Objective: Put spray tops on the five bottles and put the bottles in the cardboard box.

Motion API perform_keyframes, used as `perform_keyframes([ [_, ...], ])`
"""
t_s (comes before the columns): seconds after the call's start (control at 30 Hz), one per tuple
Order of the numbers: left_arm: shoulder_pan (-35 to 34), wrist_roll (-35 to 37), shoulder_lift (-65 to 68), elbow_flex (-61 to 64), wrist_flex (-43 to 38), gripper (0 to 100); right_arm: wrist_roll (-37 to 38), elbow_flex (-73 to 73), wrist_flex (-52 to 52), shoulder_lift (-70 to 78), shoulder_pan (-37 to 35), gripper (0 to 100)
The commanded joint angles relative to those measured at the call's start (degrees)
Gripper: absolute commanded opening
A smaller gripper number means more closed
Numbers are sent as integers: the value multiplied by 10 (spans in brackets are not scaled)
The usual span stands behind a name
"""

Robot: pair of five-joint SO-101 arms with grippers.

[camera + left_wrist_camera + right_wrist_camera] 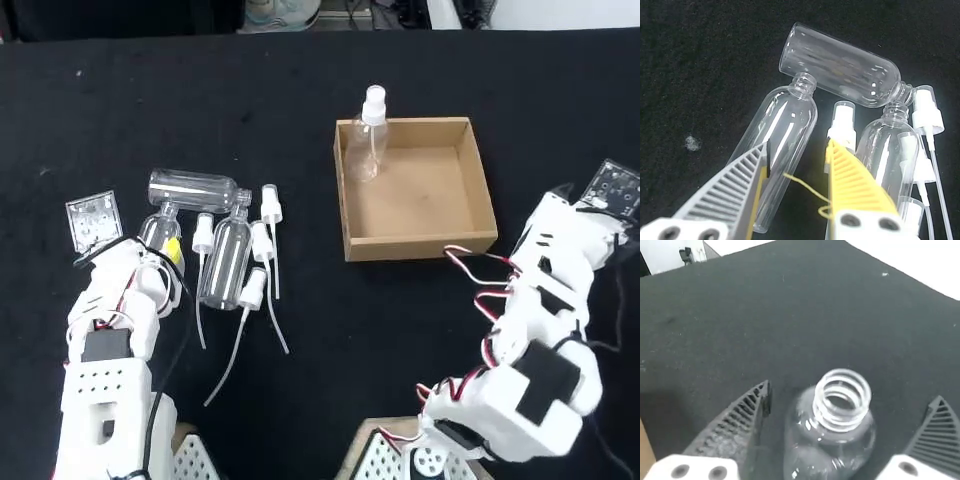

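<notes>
In the left wrist view my left gripper (pixel 797 145) is open, its grey and yellow fingers on either side of a clear uncapped bottle (pixel 785 125) lying on the black table. A second bottle (pixel 840 67) lies crosswise at its neck, and a third (pixel 882 150) lies beside it among loose white spray tops (pixel 844 122). From above, these bottles (pixel 228 258) and spray tops (pixel 262 240) cluster at the left. My right gripper (pixel 852 392) is open wide around an upright uncapped bottle (pixel 837 425). One capped bottle (pixel 369 140) stands in the cardboard box (pixel 420 242).
The box sits at centre right, with my right arm (pixel 555 270) beside its right wall. Long dip tubes (pixel 232 355) trail from the spray tops toward the front of the black table. My left arm (pixel 110 330) stands at the front left.
</notes>
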Motion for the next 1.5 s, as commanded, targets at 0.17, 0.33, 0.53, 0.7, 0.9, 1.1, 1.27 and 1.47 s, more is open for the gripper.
perform_keyframes([
  [0.17,-3,0,-11,-3,-9,188,4,1,0,-34,-8,345],
  [0.33,-3,0,-11,-3,-7,188,5,-36,0,17,-2,247],
  [0.53,-3,0,-11,-3,-7,188,-1,-42,-1,28,21,31],
  [0.7,-3,0,-11,-2,-7,188,-34,-31,1,-23,47,8],
  [0.9,-3,0,-11,-2,-7,188,-40,59,10,-163,44,11],
  [1.1,-4,0,-11,-5,-5,188,-40,103,230,-395,25,11],
  [1.27,-9,0,-11,-63,77,188,10,40,553,-570,-73,11],
  [1.47,-13,-44,-4,-169,207,188,54,0,796,-693,-258,11],
])
